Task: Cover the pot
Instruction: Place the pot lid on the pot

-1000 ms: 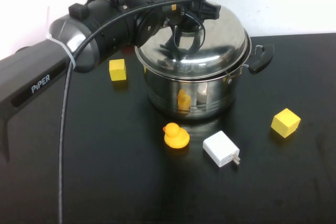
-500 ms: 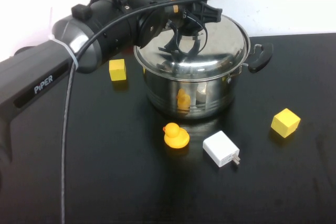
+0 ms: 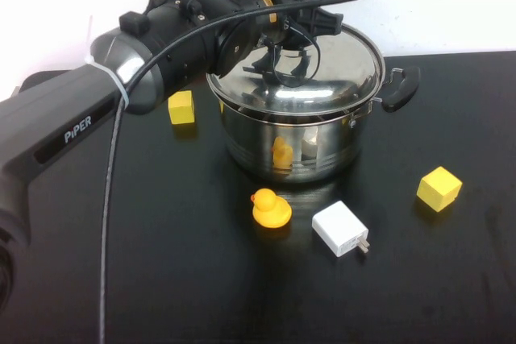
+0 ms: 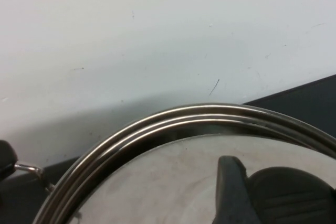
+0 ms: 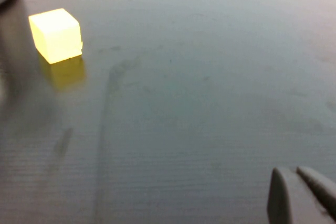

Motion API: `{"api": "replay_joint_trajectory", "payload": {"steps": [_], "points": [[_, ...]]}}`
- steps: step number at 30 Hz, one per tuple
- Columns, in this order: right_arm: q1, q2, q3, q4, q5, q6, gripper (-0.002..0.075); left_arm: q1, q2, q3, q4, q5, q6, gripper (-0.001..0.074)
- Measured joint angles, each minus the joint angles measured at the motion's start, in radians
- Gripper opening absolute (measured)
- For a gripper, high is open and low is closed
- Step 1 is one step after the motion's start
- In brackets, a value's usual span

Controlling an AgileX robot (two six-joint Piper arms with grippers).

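The left tool [image 3: 284, 38] is positioned directly above the centre of the lid [image 3: 339, 62], at the knob. Its fingers are closed on the knob. In the left wrist view, one dark finger [image 4: 231, 192] lies against the polished lid surface [image 4: 157, 182], with the rim curving around it.

The lid sits on top of the pot [image 3: 290, 147], directly below the left tool. Its rim follows the pot rim closely; whether it is fully seated cannot be told. One black pot handle [image 3: 401, 89] projects on the side away from the left arm.

Items on the black bench [image 3: 161, 279] around the pot:
- A yellow cube [image 3: 181, 107], just beside the pot, under the left arm.
- A yellow rubber duck [image 3: 270, 208], in front of the pot, on the robot's side.
- A white charger plug [image 3: 340, 229], just beside the duck.
- A second yellow cube [image 3: 439, 188], well apart from the pot, on the handle side.

The right tool [image 5: 299, 195] is low over bare bench, its two fingertips close together and holding nothing. The second yellow cube [image 5: 55, 35] lies well ahead of it.
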Motion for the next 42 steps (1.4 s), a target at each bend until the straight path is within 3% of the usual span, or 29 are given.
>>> {"api": "replay_joint_trajectory", "payload": {"steps": [17, 29, 37, 42], "points": [[0.000, 0.000, 0.000, 0.000, 0.000, 0.000, -0.0002, -0.010, -0.012, 0.000, 0.081, -0.015, 0.000, 0.0338], [0.000, 0.000, 0.000, 0.000, 0.000, 0.000, -0.0002, -0.010, -0.013, 0.013, 0.087, -0.142, -0.002, 0.0338], [0.000, 0.000, 0.000, 0.000, 0.000, 0.000, -0.0002, -0.008, -0.031, 0.134, 0.098, -0.355, -0.002, 0.0338], [0.000, 0.000, 0.000, 0.000, 0.000, 0.000, -0.0002, -0.007, -0.060, 0.180, 0.104, -0.398, 0.035, 0.0338]]}}
